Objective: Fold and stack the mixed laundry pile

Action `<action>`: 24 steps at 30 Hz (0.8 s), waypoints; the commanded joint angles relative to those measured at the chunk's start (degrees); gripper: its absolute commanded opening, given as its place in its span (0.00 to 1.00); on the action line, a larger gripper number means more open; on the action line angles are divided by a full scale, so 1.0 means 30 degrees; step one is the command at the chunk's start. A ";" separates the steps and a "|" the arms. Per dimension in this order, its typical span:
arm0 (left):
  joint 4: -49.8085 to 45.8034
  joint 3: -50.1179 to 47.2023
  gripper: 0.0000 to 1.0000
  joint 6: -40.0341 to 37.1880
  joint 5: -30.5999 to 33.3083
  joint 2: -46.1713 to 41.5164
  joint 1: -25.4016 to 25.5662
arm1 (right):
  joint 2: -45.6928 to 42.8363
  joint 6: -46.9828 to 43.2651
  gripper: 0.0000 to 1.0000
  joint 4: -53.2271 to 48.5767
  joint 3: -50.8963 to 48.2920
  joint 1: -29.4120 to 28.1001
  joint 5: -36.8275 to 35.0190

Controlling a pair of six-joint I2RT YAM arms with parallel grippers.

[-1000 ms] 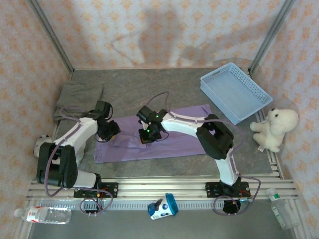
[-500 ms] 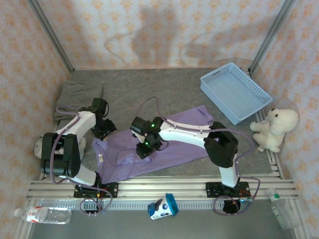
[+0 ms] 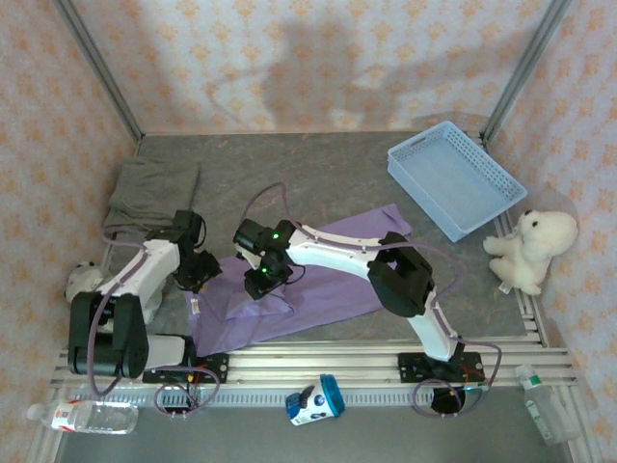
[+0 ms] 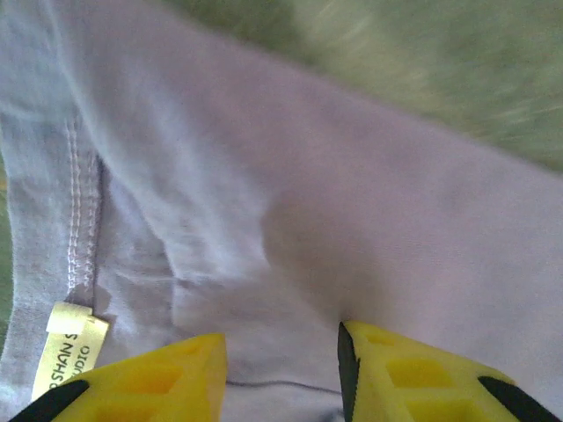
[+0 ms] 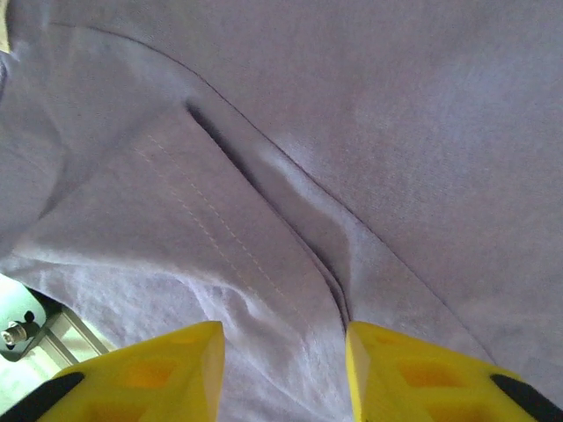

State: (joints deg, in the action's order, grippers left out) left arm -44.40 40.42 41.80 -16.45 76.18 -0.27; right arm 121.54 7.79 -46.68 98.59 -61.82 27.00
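**Lavender T-shirt** (image 3: 323,294): lies spread on the grey table (image 3: 289,164), in the near-centre, between the two arms. Its left part is bunched and folded over. Both arms cover parts of it. No chest print can be made out.
- Left wrist view: the cloth (image 4: 352,202) has a double-stitched seam (image 4: 79,211) and a cream label (image 4: 66,352). The label's lettering is cut off and only partly legible.
- Right wrist view: the cloth (image 5: 396,132) has a hemmed flap lying over a lower layer, and a raised crease runs toward the fingers.

**Left gripper** (image 3: 201,272): sits at the shirt's left edge. In its own camera (image 4: 281,338) the yellow fingers stand apart over the cloth, and nothing visible is clamped between them.

**Right gripper** (image 3: 258,283): sits low over the bunched part. In its own camera (image 5: 283,330) the fingers stand apart, with the crease running into the gap. Their bases are cut off by the frame.

**Grey-olive garment** (image 3: 149,188): lies folded at the far left of the table, apart from the shirt.

**Blue lattice basket** (image 3: 424,198): stands at the far right.

**White plush toy** (image 3: 532,249): sits at the right edge, near the basket.

**Second plush** (image 3: 79,280): at the left edge, half hidden behind the left arm.

**Water bottle** (image 3: 87,417): lies in front of the rail at the near left.
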 commanded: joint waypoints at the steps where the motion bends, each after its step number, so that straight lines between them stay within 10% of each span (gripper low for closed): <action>1: 0.1297 -0.0205 0.37 0.0721 0.0489 0.1169 -0.0070 | 0.0353 -0.0144 0.38 0.0107 0.0849 -0.0009 0.0445; 15: 0.1066 0.6276 0.31 -0.0478 0.1100 0.8271 -0.0076 | 0.0791 -0.0639 0.30 0.0359 0.0336 -0.0514 0.3504; 24: -0.0654 0.8374 0.38 -0.2533 -0.0490 0.8464 -0.0063 | 0.0903 -0.0253 0.28 0.0238 0.2328 0.1789 0.0547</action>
State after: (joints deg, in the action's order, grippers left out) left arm -42.87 62.94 37.52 -17.19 101.69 -0.27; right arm 124.09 6.72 -45.67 100.62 -58.94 33.01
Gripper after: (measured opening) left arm 0.375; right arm 0.287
